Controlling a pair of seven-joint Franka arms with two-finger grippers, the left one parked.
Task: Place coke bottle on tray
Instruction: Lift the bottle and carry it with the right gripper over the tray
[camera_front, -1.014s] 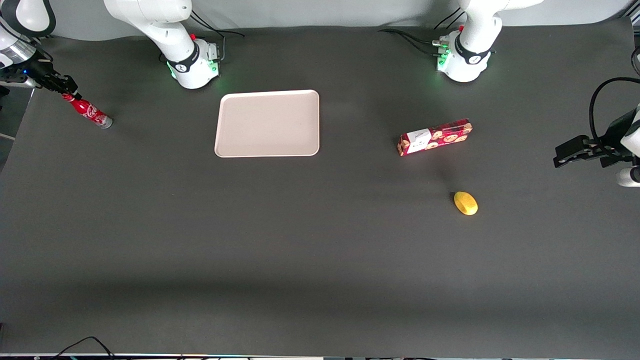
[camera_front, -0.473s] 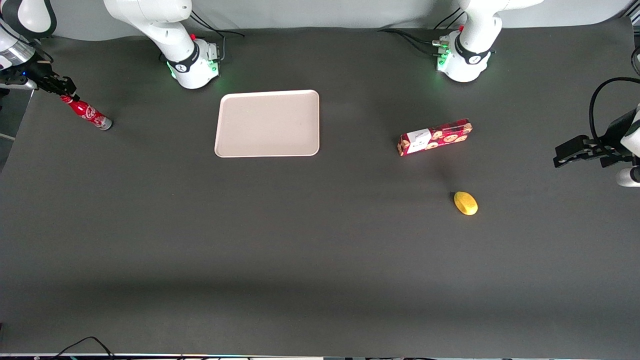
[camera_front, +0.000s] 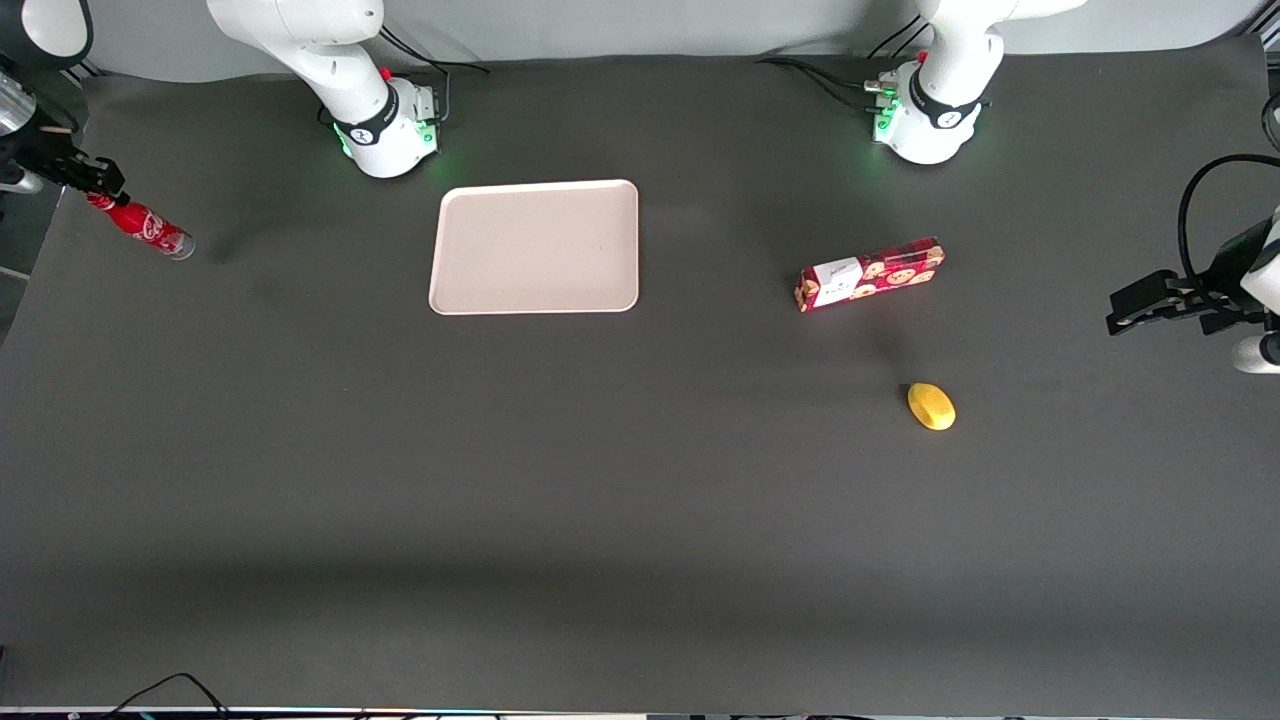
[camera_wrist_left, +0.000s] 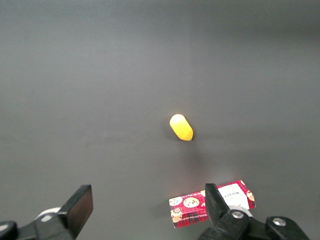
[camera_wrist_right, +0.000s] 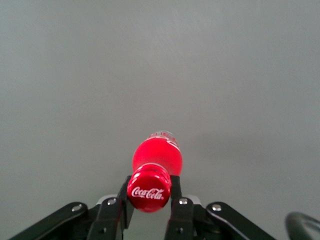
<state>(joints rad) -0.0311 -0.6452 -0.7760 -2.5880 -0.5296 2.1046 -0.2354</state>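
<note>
The coke bottle (camera_front: 140, 226) is a slim red bottle with white script and a silvery base. It hangs above the dark table at the working arm's end, held by its neck just under the red cap (camera_wrist_right: 149, 190). My right gripper (camera_front: 98, 190) is shut on that neck, one black finger (camera_wrist_right: 124, 196) on each side, and the bottle (camera_wrist_right: 157, 156) points away from the wrist camera. The tray (camera_front: 535, 246), pale beige-pink with a low rim, lies flat near the working arm's base, well apart from the bottle, with nothing on it.
A red cookie box (camera_front: 870, 274) and a yellow lemon-like thing (camera_front: 931, 406) lie toward the parked arm's end of the table; both also show in the left wrist view, the box (camera_wrist_left: 212, 203) and the yellow thing (camera_wrist_left: 181, 127). The table edge runs close beside the gripper.
The gripper, shut on the bottle's neck, has carried it up off the table and a little farther toward the working arm's table edge; the bottle's shadow has separated from it.
</note>
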